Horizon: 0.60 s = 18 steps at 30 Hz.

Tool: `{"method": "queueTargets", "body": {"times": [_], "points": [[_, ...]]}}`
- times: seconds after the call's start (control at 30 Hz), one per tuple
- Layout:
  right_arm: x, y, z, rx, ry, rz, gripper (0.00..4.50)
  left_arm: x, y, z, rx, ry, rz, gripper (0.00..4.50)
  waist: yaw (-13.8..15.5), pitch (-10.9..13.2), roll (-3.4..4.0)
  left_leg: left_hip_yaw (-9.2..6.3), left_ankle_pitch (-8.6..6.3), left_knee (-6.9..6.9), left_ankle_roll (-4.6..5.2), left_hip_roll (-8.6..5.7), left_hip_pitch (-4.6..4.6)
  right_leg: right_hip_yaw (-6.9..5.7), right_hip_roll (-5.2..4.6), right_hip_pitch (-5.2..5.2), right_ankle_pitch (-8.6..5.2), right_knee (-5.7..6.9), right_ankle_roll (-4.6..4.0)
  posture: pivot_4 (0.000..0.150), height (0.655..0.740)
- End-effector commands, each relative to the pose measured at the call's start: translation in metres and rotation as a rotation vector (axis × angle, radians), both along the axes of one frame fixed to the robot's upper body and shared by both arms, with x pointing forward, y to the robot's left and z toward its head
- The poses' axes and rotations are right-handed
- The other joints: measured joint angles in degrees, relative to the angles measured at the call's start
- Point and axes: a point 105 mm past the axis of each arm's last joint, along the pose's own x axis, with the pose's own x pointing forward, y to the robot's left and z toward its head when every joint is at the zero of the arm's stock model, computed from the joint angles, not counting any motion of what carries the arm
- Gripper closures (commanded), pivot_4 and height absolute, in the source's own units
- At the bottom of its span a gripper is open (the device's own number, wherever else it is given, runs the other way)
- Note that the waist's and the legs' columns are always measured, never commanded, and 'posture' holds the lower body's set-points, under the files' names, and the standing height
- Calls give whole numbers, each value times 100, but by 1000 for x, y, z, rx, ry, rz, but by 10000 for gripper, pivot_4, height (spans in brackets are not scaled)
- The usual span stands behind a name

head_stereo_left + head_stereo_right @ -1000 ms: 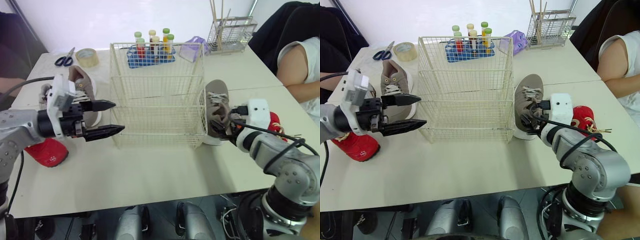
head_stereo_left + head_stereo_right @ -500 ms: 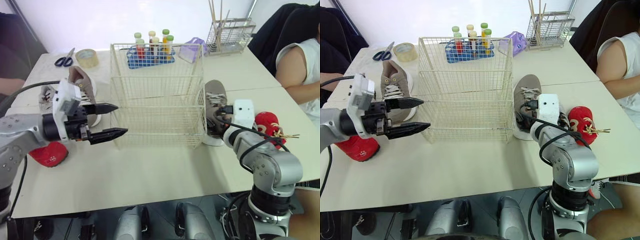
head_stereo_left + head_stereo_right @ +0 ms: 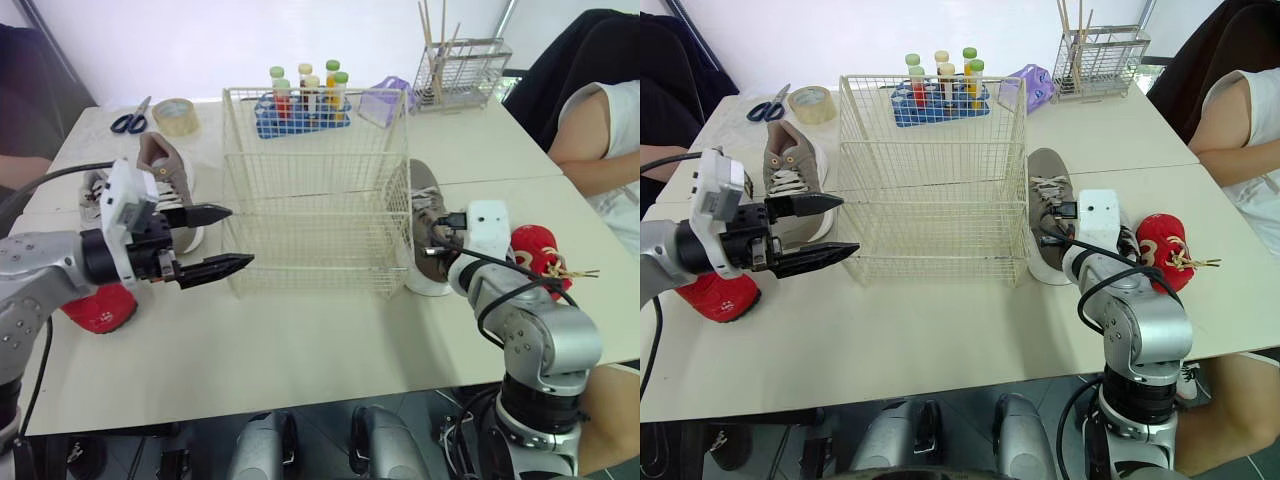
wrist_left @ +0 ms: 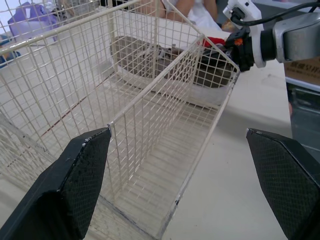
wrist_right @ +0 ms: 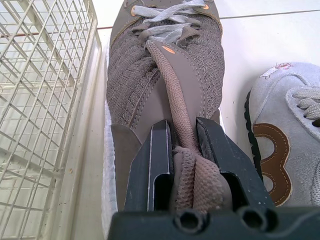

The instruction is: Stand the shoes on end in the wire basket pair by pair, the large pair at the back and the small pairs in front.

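Observation:
An empty cream wire basket [image 3: 315, 190] stands mid-table. A large brown shoe [image 3: 428, 225] lies flat against its right side. My right gripper [image 5: 182, 127] is shut on that shoe's heel collar, one finger [image 5: 150, 165] on each side of it. The matching brown shoe [image 3: 165, 180] lies left of the basket, with a red small shoe [image 3: 95, 305] nearer me. Another red shoe [image 3: 540, 250] lies at my right wrist, and a grey shoe [image 5: 285, 130] lies beside the brown one. My left gripper [image 3: 235, 238] hangs open just left of the basket, holding nothing.
Behind the basket are a tape roll [image 3: 173, 113], scissors [image 3: 128, 120], a blue rack of tubes [image 3: 300, 100], a purple container [image 3: 385, 97] and a wire holder with sticks [image 3: 460, 65]. A person's arm [image 3: 600, 150] rests at the table's right edge.
My right gripper's fingers have closed on the brown shoe's heel. The left gripper stays open in about the same place.

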Motion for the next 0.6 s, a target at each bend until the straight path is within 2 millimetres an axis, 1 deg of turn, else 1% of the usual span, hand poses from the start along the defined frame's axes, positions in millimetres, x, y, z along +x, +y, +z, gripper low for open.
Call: {"method": "queueTargets", "body": {"times": [0.03, 0.2, 0.27, 0.33, 0.5, 0.6], "points": [[0, -16, 3, -21, 11, -54, 43136, 1, -4, 10, -2, -69, -12, 0, 3, 1, 1, 0, 0, 0, 0, 0, 0, 0, 0, 0, 0, 0, 0, 1500, 7400], [9, -33, 50, -38, -108, -101, 43136, 4, -6, 10, -6, -79, -17, 0, 11, 10, 15, 1, 0, 0, 1, -3, -6, 1, -2, -5, 0, -1, -1, 1500, 7400], [13, -41, 74, -37, -156, -114, 43136, 6, -7, 9, -3, -83, -24, 0, 2, 16, 25, 2, 1, 0, 1, -3, -12, 1, -2, -12, 1, 0, 1, 1500, 7400], [14, -48, 92, -32, -191, -121, 43136, 7, -9, 10, -8, -89, -30, 0, -10, 21, 32, 6, 2, 0, 3, -3, -26, 3, -2, -30, 10, 4, 16, 1500, 7400], [18, -51, 142, -13, -304, -82, 43136, 13, -12, 12, -25, -102, -33, 0, -14, 21, 32, 6, 5, -7, -2, -5, -31, 1, 7, -39, 11, 10, 19, 1500, 7400], [21, -55, 172, -62, -376, -52, 43136, 14, -15, 12, -34, -100, -45, 0, -22, 22, 33, 7, 5, -7, -1, -4, -31, 1, 7, -38, 11, 7, 19, 1500, 7400]]}}
